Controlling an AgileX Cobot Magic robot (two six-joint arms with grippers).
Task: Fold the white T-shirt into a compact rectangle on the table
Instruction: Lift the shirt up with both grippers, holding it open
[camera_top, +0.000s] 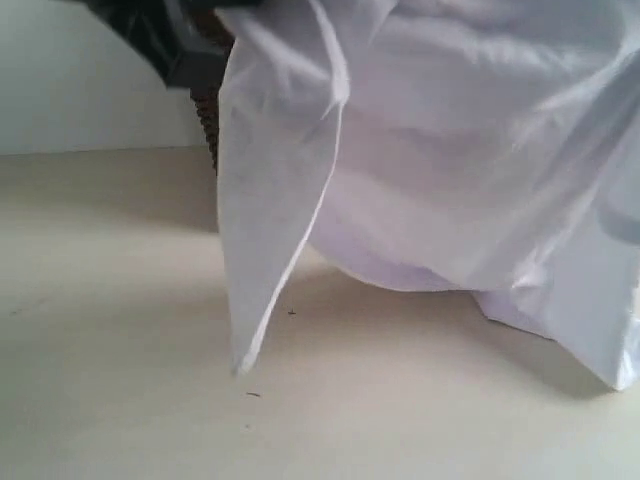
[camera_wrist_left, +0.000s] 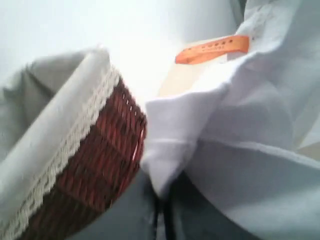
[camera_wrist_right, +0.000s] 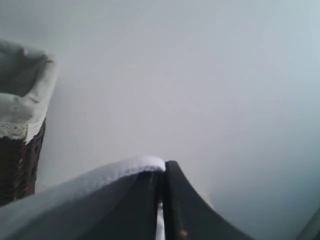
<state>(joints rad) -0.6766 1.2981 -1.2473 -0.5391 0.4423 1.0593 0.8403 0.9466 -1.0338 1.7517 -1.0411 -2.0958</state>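
Setting reads as a staged tabletop test bench with a laundry theme; the wider room type cannot be told. Evidence: a broad, pale beige table (camera_top: 120, 400) with a smooth matte top, set against a plain whitish wall (camera_top: 90, 80). Props are domestic: a dark brown wicker basket (camera_wrist_left: 100, 160) with a lace-trimmed cloth liner (camera_wrist_left: 45, 115), and a white T-shirt (camera_top: 450, 150) hanging over the table.

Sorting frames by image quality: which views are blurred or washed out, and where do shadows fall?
Exterior view: soft, the white T-shirt casts a diffuse shadow on the table. Left wrist view: blurred, background blown out above the basket. Right wrist view: near hem out of focus.
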